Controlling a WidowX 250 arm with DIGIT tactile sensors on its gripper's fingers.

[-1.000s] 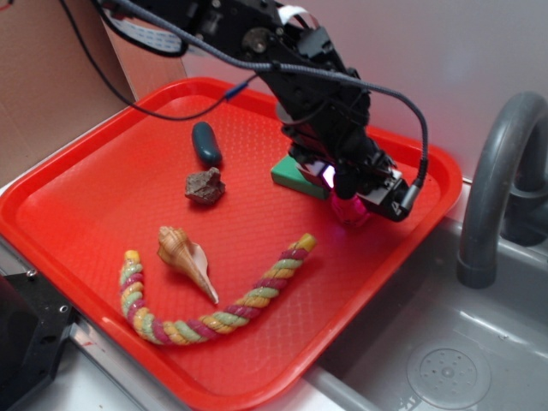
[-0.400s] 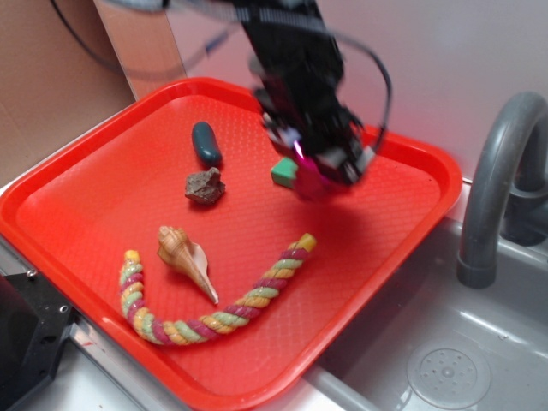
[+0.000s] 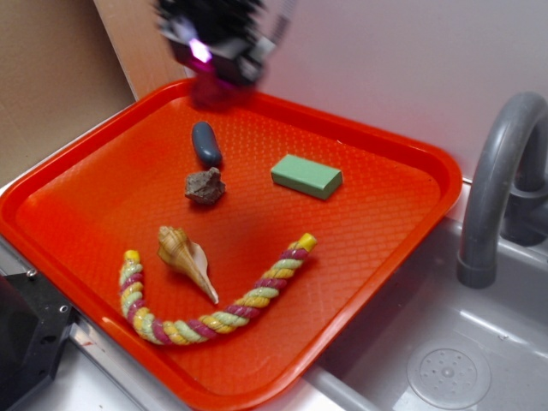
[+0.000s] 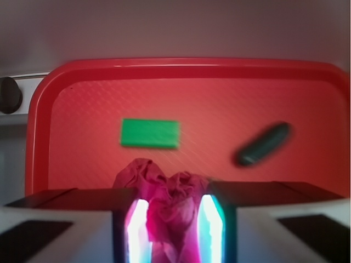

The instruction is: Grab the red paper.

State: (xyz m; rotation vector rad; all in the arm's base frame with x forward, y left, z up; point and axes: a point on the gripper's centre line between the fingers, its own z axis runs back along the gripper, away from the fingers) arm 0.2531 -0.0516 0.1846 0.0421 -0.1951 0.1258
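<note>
The red paper is a crumpled dark-red wad pinched between my two glowing fingers in the wrist view. My gripper is shut on it and holds it above the orange-red tray. In the exterior view the gripper hangs high over the tray's far left rim, blurred by motion, with the red paper a dark smear under it.
On the tray lie a green block, a dark teal oval, a brown rock, a seashell and a striped twisted rope. A grey sink with a faucet sits to the right. A cardboard wall stands at left.
The gripper has lifted from beside the green block and swung up and to the left toward the tray's far rim, carrying the red paper with it.
</note>
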